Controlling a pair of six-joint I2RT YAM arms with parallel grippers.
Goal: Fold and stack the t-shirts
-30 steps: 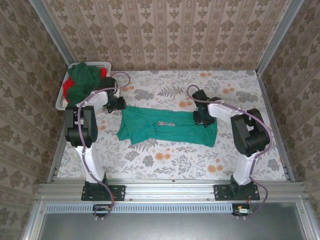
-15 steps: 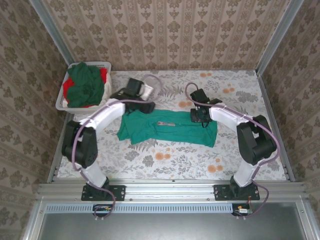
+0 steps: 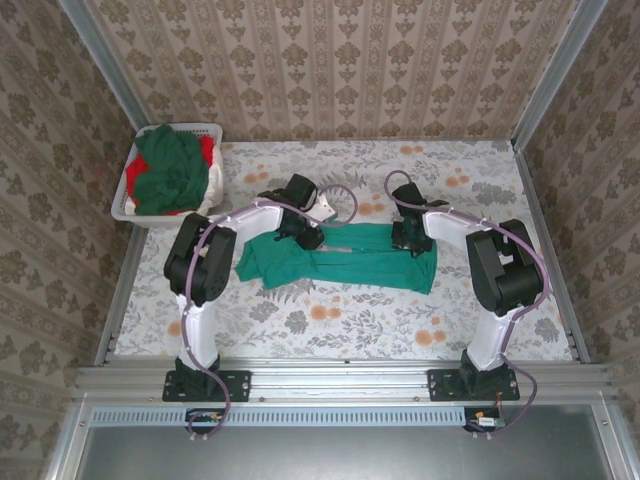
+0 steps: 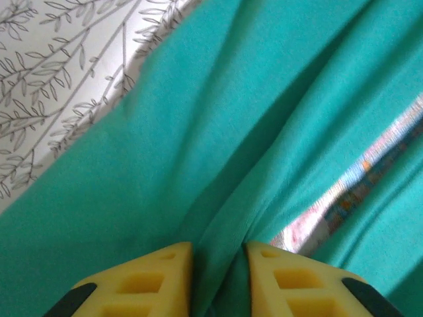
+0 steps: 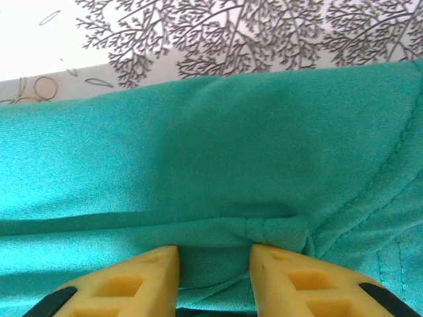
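Note:
A teal-green t-shirt [image 3: 350, 262] lies in a long folded band across the middle of the table. A thin strip of its pink-grey print [image 4: 360, 181] shows between two folds. My left gripper [image 3: 306, 236] is on the shirt's middle folds, left of centre. In the left wrist view it [image 4: 218, 254] pinches a raised ridge of teal cloth between its yellow fingers. At the shirt's right end, my right gripper [image 3: 408, 238] is part open over a bunched hem fold [image 5: 277, 231], seen in the right wrist view [image 5: 215, 254]. More t-shirts, dark green [image 3: 170, 170] and red [image 3: 206, 150], lie heaped in the basket.
The white slatted laundry basket [image 3: 122, 200] stands at the far left corner. Patterned walls close the table in at the back and on both sides. The flowered tablecloth [image 3: 330, 320] lies bare in front of the shirt and to the far right.
My left arm swung from beside the basket across to the teal shirt's middle folds; its jaws opened wide, then closed on a fold. My right gripper shifted a little, staying part open.

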